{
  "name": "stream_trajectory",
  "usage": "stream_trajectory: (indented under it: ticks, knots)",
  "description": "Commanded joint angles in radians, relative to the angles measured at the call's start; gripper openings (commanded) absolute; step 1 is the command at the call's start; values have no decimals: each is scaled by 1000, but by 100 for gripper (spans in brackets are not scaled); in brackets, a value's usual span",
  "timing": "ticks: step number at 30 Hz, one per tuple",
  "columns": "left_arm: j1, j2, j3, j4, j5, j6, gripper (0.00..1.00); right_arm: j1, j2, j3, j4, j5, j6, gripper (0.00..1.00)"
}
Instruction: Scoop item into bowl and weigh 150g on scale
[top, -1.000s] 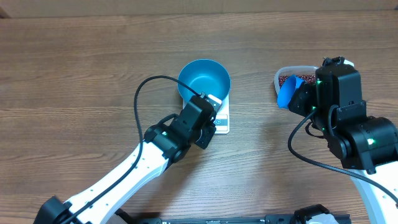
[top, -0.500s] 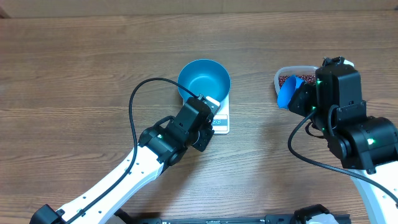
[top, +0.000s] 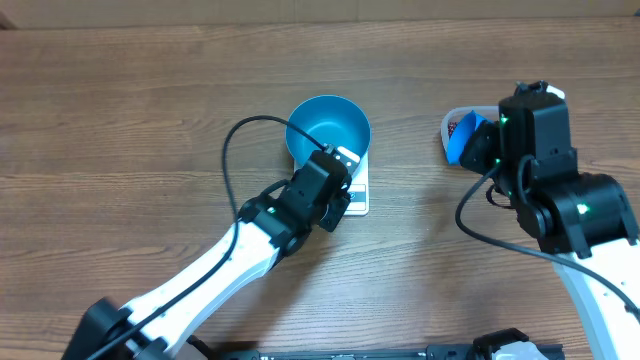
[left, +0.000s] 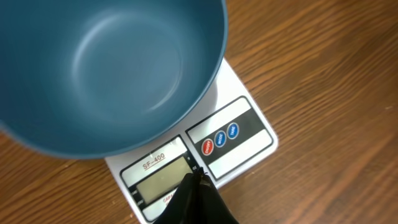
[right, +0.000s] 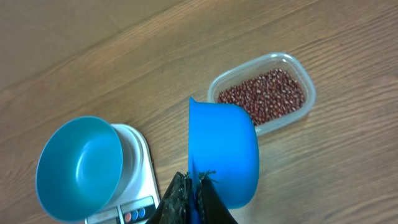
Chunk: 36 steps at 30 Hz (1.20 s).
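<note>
shift: since a second earlier the left gripper (left: 196, 182) had nudged forward over the front of the scale (left: 242, 134) and drawn its jaws together, and the right gripper (right: 193, 188) had swung slightly toward the far edge of the table (top: 120, 100), covering more of the scoop (right: 224, 152) from above.
left gripper: pinched into a single point and holding nothing, its tip on or just over the scale's front strip. it was likely closed to poke like a fingertip and wake or zero the scale.
bowl (top: 328, 128): empty, seated on the scale near the middle of the table, toward the far edge. it was placed there so its load would read directly.
scale: flat on the table, its front strip left clear of the bowl and facing the near edge.
display (left: 160, 180): grey, with no digits legible.
buttons (left: 219, 138): three, just right of the tip and untouched.
scoop: clamped by its handle with the cup on edge above the table, beside the tub (right: 309, 84). its inside faced away, so any contents could not be told.
right gripper: shut tight on the scoop's handle and well apart from the bowl, probably waiting for the scale.
tub: toward the table's right edge, on the far side.
beans (right: 264, 93): all in the tub and none in the bowl, so weighing had not begun.
</note>
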<state>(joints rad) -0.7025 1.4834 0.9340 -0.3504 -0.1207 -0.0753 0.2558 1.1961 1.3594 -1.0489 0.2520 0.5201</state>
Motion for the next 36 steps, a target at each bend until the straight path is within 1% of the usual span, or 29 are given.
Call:
stream_trajectory:
  ticks: [1, 4, 10, 28, 36]
  knots:
    - [3, 138, 0, 65, 42, 23, 4, -5, 25, 22, 19, 21, 2, 4]
    - [3, 203, 0, 90, 55, -1, 4, -5, 39, 22, 16, 46, 2, 4]
    - [4, 258, 0, 139, 51, 10, 4, -5, 40, 22, 16, 50, 2, 4]
    - [4, 295, 0, 171, 50, 20, 4, -5, 40, 22, 15, 50, 2, 4]
    - [4, 295, 0, 188, 13, 18, 4, -5, 40, 22, 3, 50, 2, 4]
